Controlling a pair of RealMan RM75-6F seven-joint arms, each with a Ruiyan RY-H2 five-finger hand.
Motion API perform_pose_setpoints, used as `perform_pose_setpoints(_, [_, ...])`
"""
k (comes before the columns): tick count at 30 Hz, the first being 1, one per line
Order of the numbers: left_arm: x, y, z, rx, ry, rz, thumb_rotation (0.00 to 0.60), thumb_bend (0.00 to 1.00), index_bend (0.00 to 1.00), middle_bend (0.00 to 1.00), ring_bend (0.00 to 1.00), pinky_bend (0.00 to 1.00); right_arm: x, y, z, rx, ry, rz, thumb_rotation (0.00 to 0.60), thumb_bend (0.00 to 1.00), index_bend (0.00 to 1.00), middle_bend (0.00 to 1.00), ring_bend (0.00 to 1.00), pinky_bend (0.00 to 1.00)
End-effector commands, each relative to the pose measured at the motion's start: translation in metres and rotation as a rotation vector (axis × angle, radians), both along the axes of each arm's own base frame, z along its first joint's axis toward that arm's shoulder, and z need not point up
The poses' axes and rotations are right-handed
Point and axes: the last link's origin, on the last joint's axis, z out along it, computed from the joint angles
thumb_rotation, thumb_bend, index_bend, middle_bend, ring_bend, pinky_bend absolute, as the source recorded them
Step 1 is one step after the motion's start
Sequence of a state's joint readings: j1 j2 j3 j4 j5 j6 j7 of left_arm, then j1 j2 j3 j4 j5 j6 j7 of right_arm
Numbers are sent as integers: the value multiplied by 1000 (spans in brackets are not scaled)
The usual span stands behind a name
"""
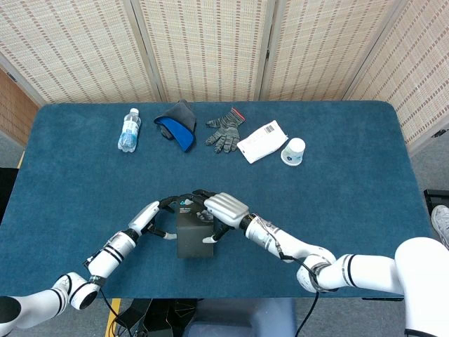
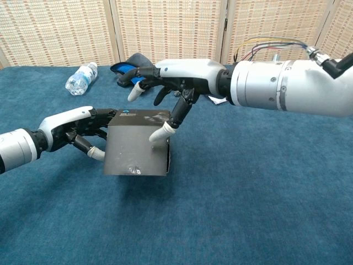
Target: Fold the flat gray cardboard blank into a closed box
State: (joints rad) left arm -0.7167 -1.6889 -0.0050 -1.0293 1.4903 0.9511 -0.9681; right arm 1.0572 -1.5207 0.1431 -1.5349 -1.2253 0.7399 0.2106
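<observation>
box (image 1: 193, 237) top partly hidden under right hand (image 1: 223, 208)

A: Gray cardboard box (image 1: 194, 235), dark, mostly folded into a cube, near the table's front edge

B: Pose?

A: Lifted off the table, front flap hanging down over its face, small logo on top, held on the left side

Box (image 1: 194, 229) near table's front edge, left hand (image 1: 160, 213) at its left, right hand (image 1: 223, 208) over its top. Bottle (image 1: 129, 130), glove (image 1: 224, 130), cup (image 1: 293, 151) behind.
</observation>
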Motion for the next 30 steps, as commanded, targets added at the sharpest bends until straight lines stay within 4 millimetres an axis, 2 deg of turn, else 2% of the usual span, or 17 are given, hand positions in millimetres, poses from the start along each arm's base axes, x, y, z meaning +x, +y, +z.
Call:
perform_pose_setpoints(1, [0,-1,-1,2,3,10,600,77,145,242,143,288,8,16,-21,-78,94,7,600,64,76,175,102,214])
perform_pose_setpoints(4, [-1,-3,0,3,16,15,600,77,78,160,76,265,9,20,-27,-110,131,10,600,64,85,175,102,219])
perform_pose_setpoints(6, [-2,-4,2,7,33,13,600,77,18,74,15,214,9,22,-30,-128,148,12,600,64,85,175,102,219])
perform_pose_setpoints(9, [-2,-6,5,12,40,23,600,77,0,0,0,168,9,23,-34,-152,164,10,600,64,85,175,102,219])
perform_pose_setpoints(20, [-8,-20,22,25,98,69,600,77,0,0,0,143,9,27,-43,-239,212,44,600,64,91,175,102,219])
perform_pose_setpoints(30, [-13,-26,48,114,146,93,600,77,0,0,0,143,10,33,-50,-313,234,101,600,75,129,194,102,219])
